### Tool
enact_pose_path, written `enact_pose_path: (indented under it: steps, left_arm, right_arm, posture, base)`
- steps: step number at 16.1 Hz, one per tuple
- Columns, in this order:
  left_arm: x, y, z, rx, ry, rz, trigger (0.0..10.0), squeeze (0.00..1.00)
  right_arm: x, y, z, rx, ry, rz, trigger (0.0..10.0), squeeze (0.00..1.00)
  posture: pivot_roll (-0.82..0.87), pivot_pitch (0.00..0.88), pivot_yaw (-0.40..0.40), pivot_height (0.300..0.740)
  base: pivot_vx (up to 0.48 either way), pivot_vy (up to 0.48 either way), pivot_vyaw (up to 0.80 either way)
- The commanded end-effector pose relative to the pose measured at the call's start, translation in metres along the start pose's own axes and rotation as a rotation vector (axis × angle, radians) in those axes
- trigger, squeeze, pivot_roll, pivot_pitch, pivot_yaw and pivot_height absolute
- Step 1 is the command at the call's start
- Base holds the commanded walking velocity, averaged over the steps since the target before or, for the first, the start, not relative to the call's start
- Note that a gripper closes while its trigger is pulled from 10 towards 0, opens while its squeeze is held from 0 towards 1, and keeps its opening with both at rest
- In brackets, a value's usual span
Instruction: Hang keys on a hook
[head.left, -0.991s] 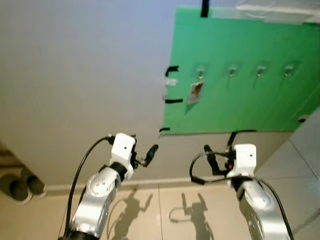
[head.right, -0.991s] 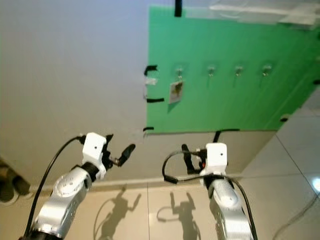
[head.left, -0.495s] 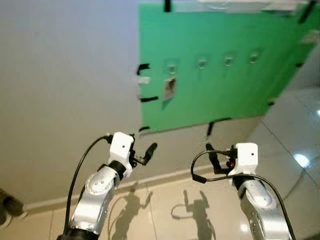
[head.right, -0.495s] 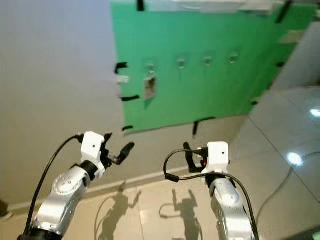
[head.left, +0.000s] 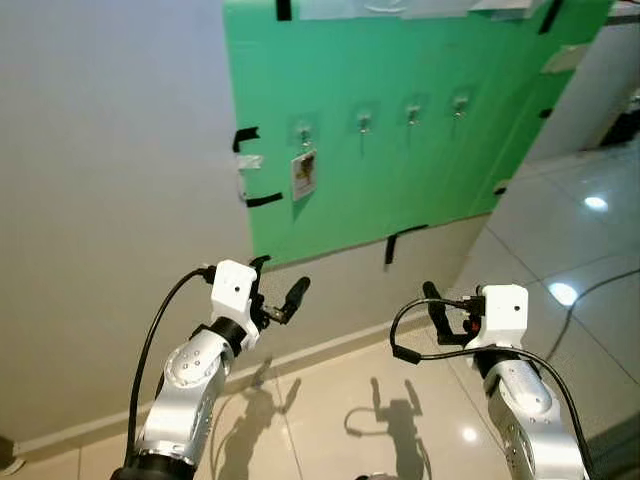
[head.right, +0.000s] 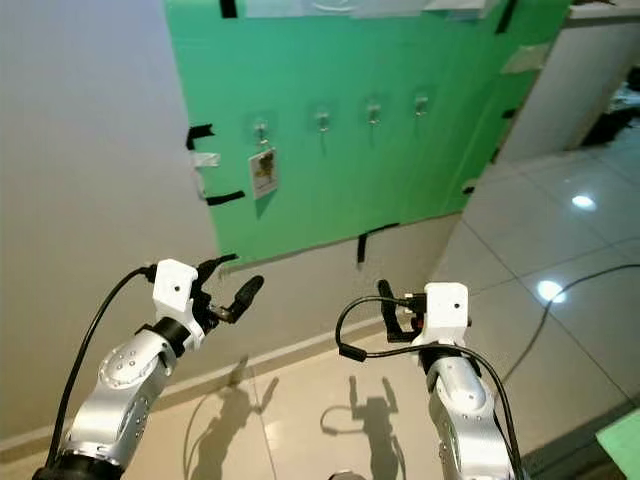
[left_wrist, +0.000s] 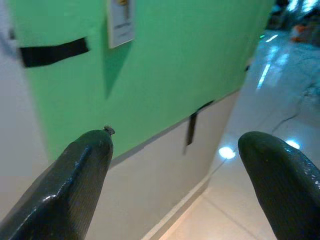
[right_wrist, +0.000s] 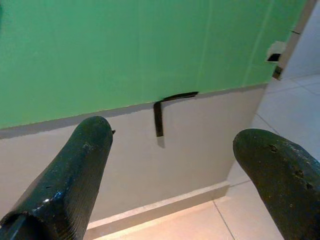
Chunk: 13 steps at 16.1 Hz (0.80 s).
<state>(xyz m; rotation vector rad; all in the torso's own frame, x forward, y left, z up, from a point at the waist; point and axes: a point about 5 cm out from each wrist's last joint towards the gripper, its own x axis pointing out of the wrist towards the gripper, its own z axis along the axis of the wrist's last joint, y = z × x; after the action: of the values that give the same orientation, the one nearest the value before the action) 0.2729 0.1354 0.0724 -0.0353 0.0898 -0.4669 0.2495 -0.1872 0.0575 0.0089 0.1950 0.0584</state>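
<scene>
No readable text, brand, number or sign. A small white tag (head.left: 303, 174) with a brownish picture hangs from the leftmost hook (head.left: 304, 131) on the green board (head.left: 420, 160), toward 11 o'clock in the head views. Any print on it is too small and blurred to make out, also in the left wrist view.

- Bright, even indoor light; frames were sharp.
- Glare spots lay on the tiled floor (head.left: 560, 293) at 3 o'clock.
- Arm shadows fell at 6 o'clock.
- Wrist views were soft.
</scene>
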Motion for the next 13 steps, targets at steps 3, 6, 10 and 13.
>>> enact_pose_path:
  steps: [3, 6, 10, 13]
  left_arm:
    - [0.0016, 0.0027, 0.0015, -0.011, -0.015, -0.003, 10.0, 0.0]
    - [0.0012, 0.0037, 0.002, 0.006, -0.02, 0.003, 10.0, 0.0]
    - [0.0024, 0.0016, 0.0069, 0.005, -0.067, -0.026, 10.0, 0.0]
    - [0.0031, 0.0002, 0.0083, -0.008, -0.078, -0.037, 10.0, 0.0]
  right_arm:
    - [0.0018, 0.0007, 0.0013, -0.001, -0.013, 0.006, 10.0, 0.0]
    - [0.0019, 0.0012, 0.0005, -0.003, -0.013, 0.006, 10.0, 0.0]
    - [0.0016, 0.0006, -0.001, -0.016, -0.004, -0.009, 10.0, 0.0]
    - [0.0016, 0.0003, -0.0011, -0.02, -0.002, -0.014, 10.0, 0.0]
  posture:
    - [-0.06, 0.0, 0.001, 0.74]
    - [-0.06, 0.0, 0.002, 0.74]
    - [-0.06, 0.0, 0.003, 0.74]
    - [-0.07, 0.0, 0.005, 0.74]
  base:
    - [0.0, 0.0, -0.73]
    - [0.0, 0.0, -0.73]
    - [0.0, 0.0, -0.67]
    - [0.0, 0.0, -0.6]
